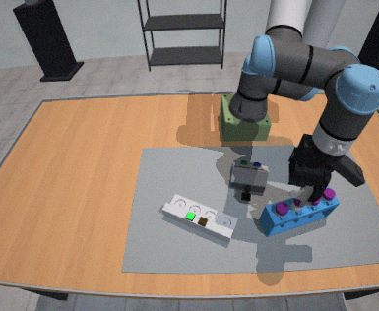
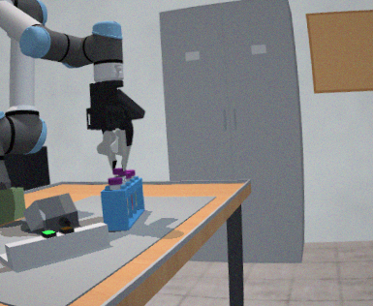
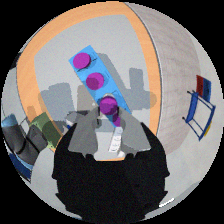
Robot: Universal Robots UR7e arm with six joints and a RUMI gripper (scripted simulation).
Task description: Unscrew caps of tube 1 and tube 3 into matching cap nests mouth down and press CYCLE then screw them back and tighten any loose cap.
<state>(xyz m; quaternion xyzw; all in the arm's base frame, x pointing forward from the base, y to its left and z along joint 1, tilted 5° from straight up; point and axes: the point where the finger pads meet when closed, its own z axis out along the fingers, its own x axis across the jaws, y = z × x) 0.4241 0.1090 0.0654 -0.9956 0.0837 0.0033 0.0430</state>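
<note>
The blue decapping station (image 1: 297,221) (image 2: 120,213) (image 3: 107,65) stands on the grey mat at the right. Purple caps sit on three of its tubes, for example at the near end (image 1: 281,209) and the far end (image 1: 330,193). My gripper (image 1: 303,198) (image 2: 117,162) (image 3: 108,107) is shut on a purple cap (image 3: 108,104) and holds it right over the one tube between the capped ones. I cannot tell whether the cap touches the tube. The white cap tray (image 1: 171,209) (image 2: 55,249) holds no purple cap, and its green lamp (image 1: 190,216) (image 2: 47,233) is lit.
The grey key housing (image 1: 249,176) (image 2: 50,209) with the green key (image 1: 243,161) and the blue key (image 1: 257,164) stands between the tray and the arm's green base block (image 1: 228,125). The station is near the mat's right part.
</note>
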